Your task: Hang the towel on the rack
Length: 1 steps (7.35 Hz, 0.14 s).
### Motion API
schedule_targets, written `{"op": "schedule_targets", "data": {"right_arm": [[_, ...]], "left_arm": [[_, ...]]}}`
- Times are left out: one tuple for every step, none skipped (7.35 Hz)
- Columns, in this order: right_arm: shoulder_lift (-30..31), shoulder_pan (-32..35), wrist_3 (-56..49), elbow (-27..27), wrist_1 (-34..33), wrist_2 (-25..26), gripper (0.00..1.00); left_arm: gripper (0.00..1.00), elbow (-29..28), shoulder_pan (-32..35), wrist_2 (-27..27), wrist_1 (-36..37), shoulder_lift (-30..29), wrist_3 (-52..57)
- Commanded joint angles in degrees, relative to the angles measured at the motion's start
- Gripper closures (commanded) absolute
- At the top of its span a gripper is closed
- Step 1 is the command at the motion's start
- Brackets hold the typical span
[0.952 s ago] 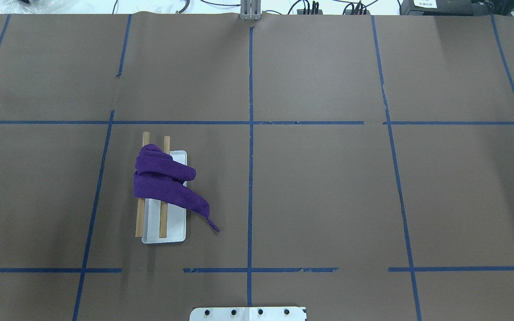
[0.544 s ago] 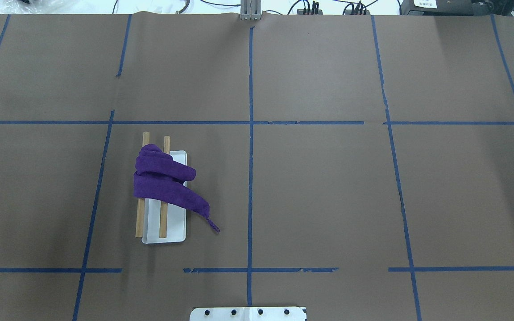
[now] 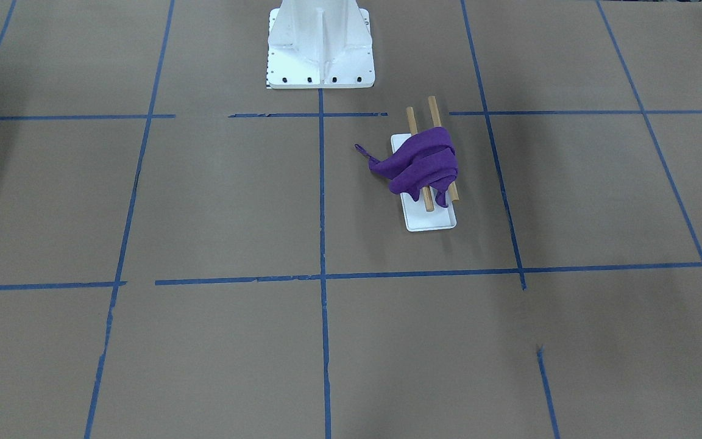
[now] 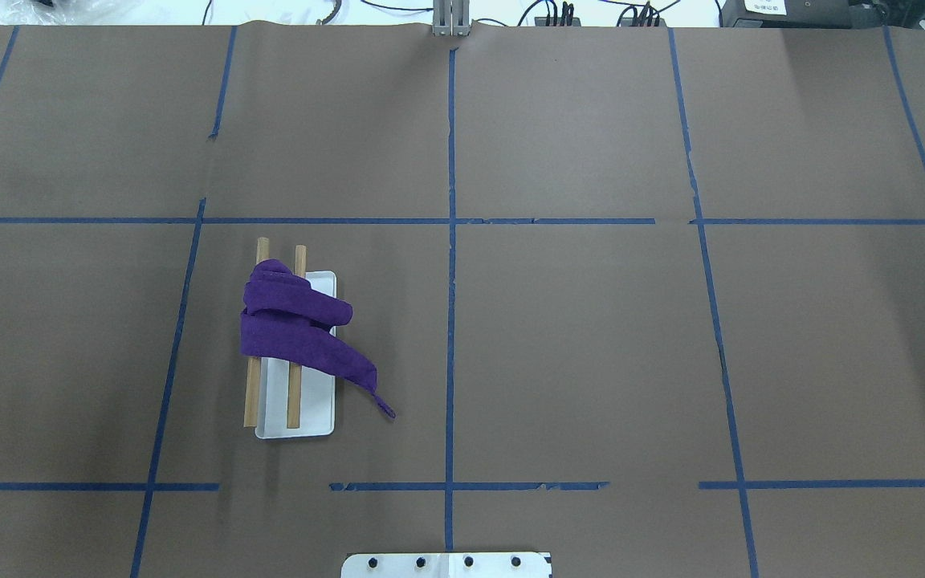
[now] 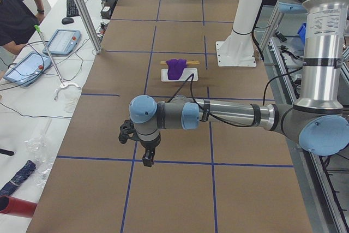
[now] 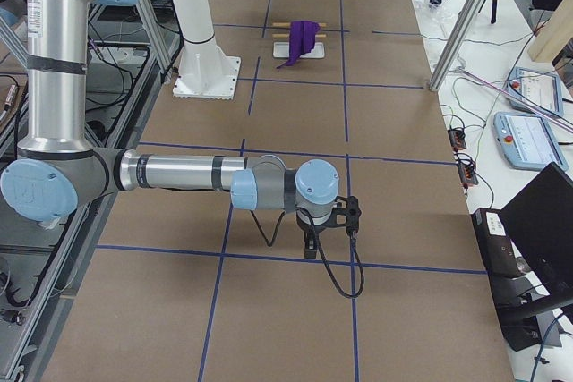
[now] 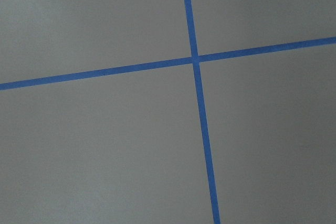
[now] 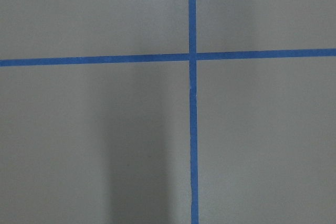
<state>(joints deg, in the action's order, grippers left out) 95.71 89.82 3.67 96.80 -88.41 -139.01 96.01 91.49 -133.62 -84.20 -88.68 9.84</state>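
Observation:
The purple towel (image 4: 294, 329) lies bunched across both wooden dowels of the rack (image 4: 251, 393), with one end trailing down past the white base (image 4: 314, 413) onto the table, loop tag at its tip. It also shows in the front view (image 3: 424, 161) and both side views (image 5: 175, 68) (image 6: 303, 38). My left gripper (image 5: 146, 161) hangs far from the rack at the table's left end. My right gripper (image 6: 309, 248) hangs at the right end. I cannot tell whether either is open or shut. Both wrist views show only brown tabletop and blue tape.
The white robot pedestal (image 3: 320, 42) stands at the table's middle near edge, its foot plate (image 4: 446, 564) showing overhead. Blue tape lines grid the brown table. An operator (image 5: 16, 15) and tablets (image 5: 60, 41) are beside the table's far side.

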Motion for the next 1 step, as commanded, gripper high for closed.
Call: {"op": "schedule_targets", "data": {"right_arm": [[0.0, 0.0, 0.0, -0.1, 0.1, 0.0, 0.00]], "left_arm": [[0.00, 0.0, 0.0, 0.0, -0.1, 0.0, 0.0]]}}
